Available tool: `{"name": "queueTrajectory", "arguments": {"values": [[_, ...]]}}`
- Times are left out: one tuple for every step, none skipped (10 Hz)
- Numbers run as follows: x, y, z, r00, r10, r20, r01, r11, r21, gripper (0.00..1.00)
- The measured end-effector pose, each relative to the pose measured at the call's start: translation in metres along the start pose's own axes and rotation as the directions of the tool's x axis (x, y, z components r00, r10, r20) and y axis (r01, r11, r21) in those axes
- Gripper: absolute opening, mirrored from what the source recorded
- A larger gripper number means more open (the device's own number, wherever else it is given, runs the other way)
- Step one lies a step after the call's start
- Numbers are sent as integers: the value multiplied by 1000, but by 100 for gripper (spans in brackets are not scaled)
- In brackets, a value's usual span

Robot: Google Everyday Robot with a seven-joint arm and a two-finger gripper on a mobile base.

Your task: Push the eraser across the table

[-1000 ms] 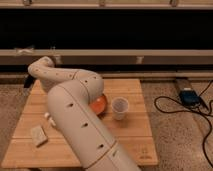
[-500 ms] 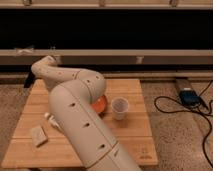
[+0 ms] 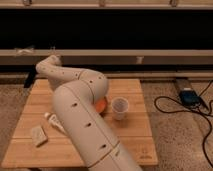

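Worktop [image 3: 135, 135], light wooden planks. We list on it: orange bowl [image 3: 102, 106], pale cup [image 3: 119, 107], white tube [image 3: 52, 121], beige block [image 3: 38, 135]. White robot arm [image 3: 80, 107] crosses the left half. The jaws and eraser are hidden behind it, so we cannot tell the jaws' state.

The arm [image 3: 80, 115] is a chain of thick, rounded, cream-white shells, with smooth seams at its bulbous joints. Small dark round holes dot its upper side. Its claw is hidden behind the wrist [image 3: 49, 67].
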Motion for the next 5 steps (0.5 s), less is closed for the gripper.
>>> {"name": "queueTrajectory", "arguments": {"values": [[2, -7, 1, 1000, 9, -6, -9, 1000, 5, 0], [4, -14, 3, 1000, 18, -10, -18, 1000, 10, 0], [7, -23, 4, 999, 34, -13, -34, 999, 18, 0], [11, -33, 5, 998, 54, -15, -53, 998, 26, 0], [13, -41, 5, 997, 75, -11, -75, 997, 29, 0]]}}
